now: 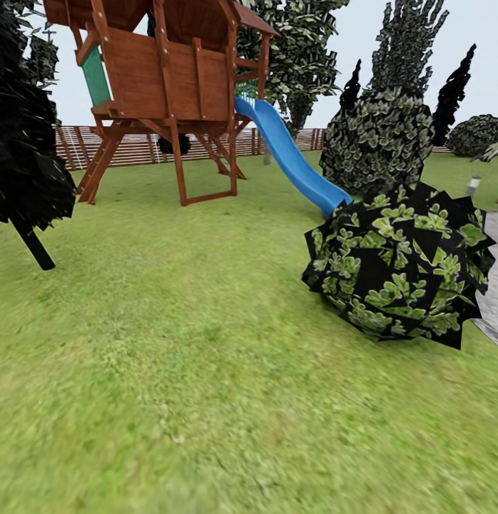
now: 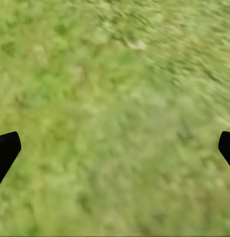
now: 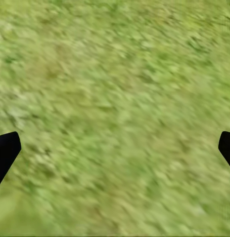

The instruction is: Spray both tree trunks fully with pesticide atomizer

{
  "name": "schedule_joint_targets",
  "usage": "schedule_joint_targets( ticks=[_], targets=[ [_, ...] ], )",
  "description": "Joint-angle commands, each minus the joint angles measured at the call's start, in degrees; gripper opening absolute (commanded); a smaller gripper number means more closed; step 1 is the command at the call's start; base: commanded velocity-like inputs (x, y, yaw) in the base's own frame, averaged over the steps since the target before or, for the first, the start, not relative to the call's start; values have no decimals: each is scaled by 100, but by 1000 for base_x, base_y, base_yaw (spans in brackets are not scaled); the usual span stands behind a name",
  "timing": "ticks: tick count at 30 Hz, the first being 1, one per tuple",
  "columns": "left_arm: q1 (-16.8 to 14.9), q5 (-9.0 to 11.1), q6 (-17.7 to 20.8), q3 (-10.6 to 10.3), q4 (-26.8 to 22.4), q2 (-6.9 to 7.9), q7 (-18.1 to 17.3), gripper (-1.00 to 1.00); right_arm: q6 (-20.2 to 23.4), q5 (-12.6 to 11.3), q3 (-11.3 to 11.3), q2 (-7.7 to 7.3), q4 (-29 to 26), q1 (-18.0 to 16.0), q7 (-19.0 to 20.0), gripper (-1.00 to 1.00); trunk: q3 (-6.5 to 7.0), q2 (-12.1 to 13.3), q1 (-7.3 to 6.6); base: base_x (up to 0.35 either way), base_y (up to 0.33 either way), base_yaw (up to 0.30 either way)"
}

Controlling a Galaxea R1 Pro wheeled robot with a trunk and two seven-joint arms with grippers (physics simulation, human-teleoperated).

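Both grippers are seen spread wide, the left gripper and the right gripper each showing black fingertips at opposite edges of its wrist view, nothing held between them, blurred grass lawn beneath. From the head view, the wooden play tower is taken as landmark. Left of it and nearer, a black-leaved thin-stemmed tree is planted in the lawn. Behind the tower a slatted wooden fence is visible. A blue slide descends from the tower's right side. Right of the slide a large rounded bush is set, and nearer, a round dark bush. The atomizer cannot be made out.
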Motion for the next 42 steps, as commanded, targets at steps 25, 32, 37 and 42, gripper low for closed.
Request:
schedule_joint_targets(
  ticks=[25, 32, 37, 42],
  targets=[
    [1, 0, 0, 0, 0, 0, 0, 100, 0, 0, 0, 0, 0, 0, -4, 100, 0, 0, 0, 339, 115, 0],
    [1, 2, 0, 0, 0, 0, 0, 100, 0, 0, 0, 0, 0, 0, -4, 100, 0, 0, 0, 339, 118, 0],
    [1, 2, 0, 0, 0, 0, 0, 100, 0, 0, 0, 0, 0, 0, -4, 100, 0, 0, 0, 339, 118, 0],
    [1, -1, 0, 0, 0, 0, -3, 100, 0, 0, 0, 0, 0, 0, -4, 100, 0, 0, 0, 339, 109, 0]
  ],
)
